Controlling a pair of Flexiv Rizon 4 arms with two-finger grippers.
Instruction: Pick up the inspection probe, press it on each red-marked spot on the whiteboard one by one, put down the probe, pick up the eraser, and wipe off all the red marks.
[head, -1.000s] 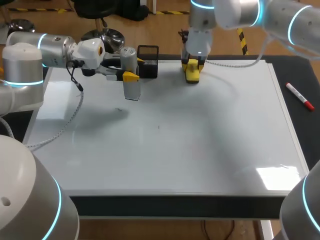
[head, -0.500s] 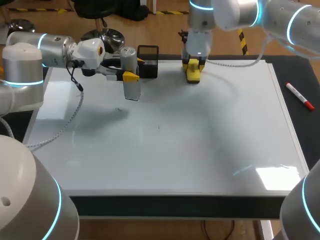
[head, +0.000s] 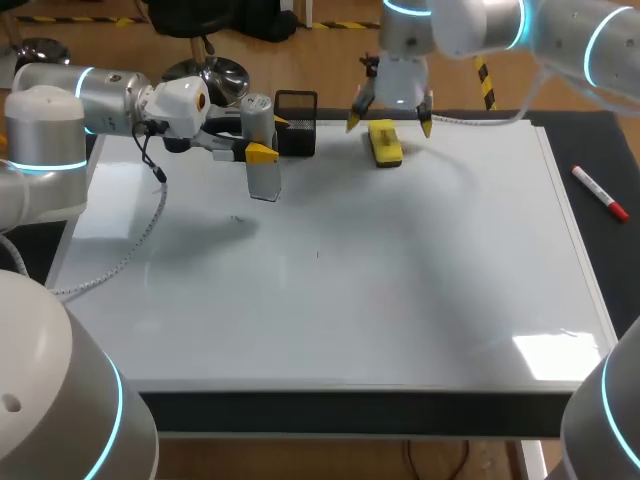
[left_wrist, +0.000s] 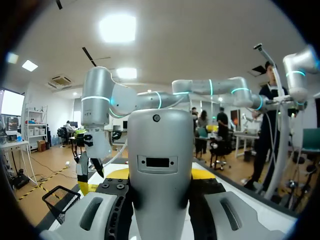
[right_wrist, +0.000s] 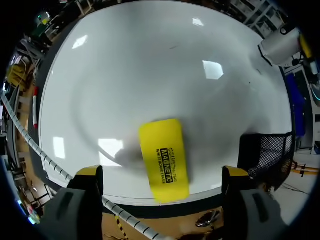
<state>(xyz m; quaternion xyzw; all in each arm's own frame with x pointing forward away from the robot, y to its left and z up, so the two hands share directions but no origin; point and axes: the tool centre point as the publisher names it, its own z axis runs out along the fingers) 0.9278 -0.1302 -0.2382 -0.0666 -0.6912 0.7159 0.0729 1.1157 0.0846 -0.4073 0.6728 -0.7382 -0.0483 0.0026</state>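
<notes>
- Your left hand (head: 262, 152) comes in from the left and is clenched on the inspection probe (head: 264, 182). The probe is a grey cylinder, held upright over the far left part of the whiteboard (head: 350, 300).
- In the left wrist view the probe fills the middle, with one finger pressed against each side of it.
- Your right hand (head: 389, 118) hovers at the far edge of the whiteboard. Its two yellow-tipped fingers are spread wide and touch nothing.
- The yellow eraser (head: 385, 142) lies flat on the whiteboard, just under that hand. In the right wrist view it sits between the spread fingers, apart from both.
- A black mesh basket (head: 296, 125) stands at the far edge, just beside the probe, between it and the eraser.
- A red marker pen (head: 600, 192) lies on the dark desk (head: 615, 260), off to the right of the whiteboard.
</notes>
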